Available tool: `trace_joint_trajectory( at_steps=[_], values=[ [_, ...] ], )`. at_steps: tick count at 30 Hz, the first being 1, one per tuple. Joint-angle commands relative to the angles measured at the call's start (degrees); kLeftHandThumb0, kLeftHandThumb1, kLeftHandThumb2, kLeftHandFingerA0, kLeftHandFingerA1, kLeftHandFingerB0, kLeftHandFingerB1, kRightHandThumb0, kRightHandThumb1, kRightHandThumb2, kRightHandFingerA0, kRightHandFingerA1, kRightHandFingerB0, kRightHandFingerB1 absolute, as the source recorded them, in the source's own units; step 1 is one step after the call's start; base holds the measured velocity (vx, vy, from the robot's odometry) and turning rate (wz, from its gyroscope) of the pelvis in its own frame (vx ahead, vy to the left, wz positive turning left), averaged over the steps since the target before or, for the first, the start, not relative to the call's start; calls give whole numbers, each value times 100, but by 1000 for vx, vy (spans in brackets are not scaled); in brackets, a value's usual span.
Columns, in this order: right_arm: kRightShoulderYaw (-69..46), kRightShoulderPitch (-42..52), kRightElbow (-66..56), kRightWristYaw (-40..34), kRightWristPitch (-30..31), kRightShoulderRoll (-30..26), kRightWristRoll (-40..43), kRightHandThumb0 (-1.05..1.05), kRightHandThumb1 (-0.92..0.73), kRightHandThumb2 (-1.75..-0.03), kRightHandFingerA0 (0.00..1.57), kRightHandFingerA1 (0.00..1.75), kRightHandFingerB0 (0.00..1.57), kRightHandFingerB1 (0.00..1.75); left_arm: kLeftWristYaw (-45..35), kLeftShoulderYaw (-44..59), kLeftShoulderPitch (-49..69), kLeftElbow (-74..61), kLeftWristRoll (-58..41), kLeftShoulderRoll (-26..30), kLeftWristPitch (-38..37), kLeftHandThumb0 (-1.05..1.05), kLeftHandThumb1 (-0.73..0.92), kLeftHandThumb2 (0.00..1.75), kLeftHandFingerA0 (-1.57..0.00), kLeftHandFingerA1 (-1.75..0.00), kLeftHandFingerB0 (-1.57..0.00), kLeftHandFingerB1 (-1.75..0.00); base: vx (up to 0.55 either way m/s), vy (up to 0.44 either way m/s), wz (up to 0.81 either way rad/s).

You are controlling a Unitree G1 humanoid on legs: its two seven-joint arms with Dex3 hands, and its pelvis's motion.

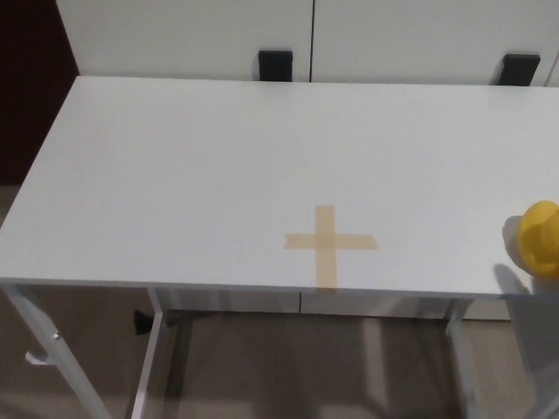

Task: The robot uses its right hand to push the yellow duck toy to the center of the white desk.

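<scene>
Head view: white worktop (175, 175) fills most of the frame, long edge running left to right, front edge near the bottom. Yellow duck toy (540, 238) sits at the far right of the worktop, close to the front edge, cut off by the picture's right border so only part of it shows; rounded yellow body, details too blurred to make out. It casts a soft shadow on the worktop just to its left. Tan tape cross (330, 243) is stuck flat on the worktop, right of middle and toward the front edge, its lower leg reaching nearly to that edge. Duck is well apart from the cross, off to its right, with bare white surface between them. Neither of my hands shows, left or right, so I can't say whether they're released, clenched, or holding anything; nothing is touching the duck that I can see. Behind the worktop, white cabinet fronts (183, 35) with a vertical seam between two panels, and two black blocks at the rear edge: one (275, 65) left of that seam, one (520, 69) near the right border. Dark panel (31, 87) stands at far left behind the worktop corner. Below the front edge, grey metal frame legs (153, 367) and brownish floor (262, 375).
</scene>
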Motion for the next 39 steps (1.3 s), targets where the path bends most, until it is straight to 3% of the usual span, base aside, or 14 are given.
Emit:
trace_joint_trajectory(
  at_steps=[1,6,7,8,9,13,14,17,18,21,22,25,29,39],
  values=[
    [97,-22,23,-67,-32,84,-143,-76,-77,-112,3,37,4,33,-22,-30,40,2,30,39,-66,-16,65,72,-85,-80,-84,-66,0,0,0],
    [212,-4,103,-92,-23,142,-223,-80,-76,-111,5,45,8,39,-18,-77,31,17,59,34,-83,-14,63,77,-84,-77,-84,-67,0,0,0],
    [215,-21,110,-108,30,155,-227,-85,-88,-75,7,39,13,33,-11,-87,15,14,60,32,-60,-13,63,75,-84,-78,-83,-66,0,0,0],
    [218,-33,115,-118,64,162,-233,-85,-88,-75,7,39,13,33,-8,-93,4,11,60,31,-44,-13,63,75,-84,-78,-83,-66,0,0,0],
    [240,-66,144,-140,53,186,-258,-37,-52,-112,1,52,0,49,-9,-82,-5,16,43,25,-31,-13,66,71,-87,-79,-86,-65,0,0,0],
    [285,-86,153,-207,-15,247,-323,-36,-52,-113,1,51,0,48,-10,-85,6,16,26,23,-26,-12,66,72,-86,-76,-86,-63,0,0,0],
    [365,-129,215,-261,-138,268,-422,-78,-92,-74,16,39,21,36,-14,-93,27,27,33,25,-61,-18,60,74,-90,-85,-88,-66,0,0,0],
    [437,-244,226,-352,-126,421,-453,-81,-92,-74,17,42,15,35,-77,-110,51,7,38,40,-115,-16,63,75,-85,-76,-83,-64,0,0,0],
    [461,-326,219,-382,-64,524,-436,-37,-51,-112,0,51,0,49,-76,-117,35,12,42,28,-109,-14,64,70,-85,-75,-85,-63,0,0,0],
    [491,-393,205,-407,-7,629,-437,-37,-49,-111,0,51,0,49,-22,-92,-4,34,15,-13,-44,-16,65,68,-85,-77,-84,-65,0,0,0],
    [533,-408,174,-453,27,690,-476,-86,-92,-74,15,41,14,32,-13,-102,-4,36,22,-14,-42,-16,66,68,-85,-77,-83,-65,0,0,0],
    [621,-441,96,-537,113,845,-545,-85,-92,-74,15,43,14,33,-15,-131,11,24,46,-10,-71,-14,61,75,-87,-82,-84,-66,0,0,0],
    [696,-453,-7,-590,216,992,-594,-84,-92,-73,14,45,13,33,-32,-167,22,2,71,-8,-107,-15,63,72,-83,-74,-81,-62,0,0,0],
    [945,-484,-90,-653,304,1218,-779,-85,-92,-72,16,46,16,33,-37,-212,5,-2,82,-2,-98,-13,63,76,-84,-77,-83,-63,0,0,0]
  ],
)
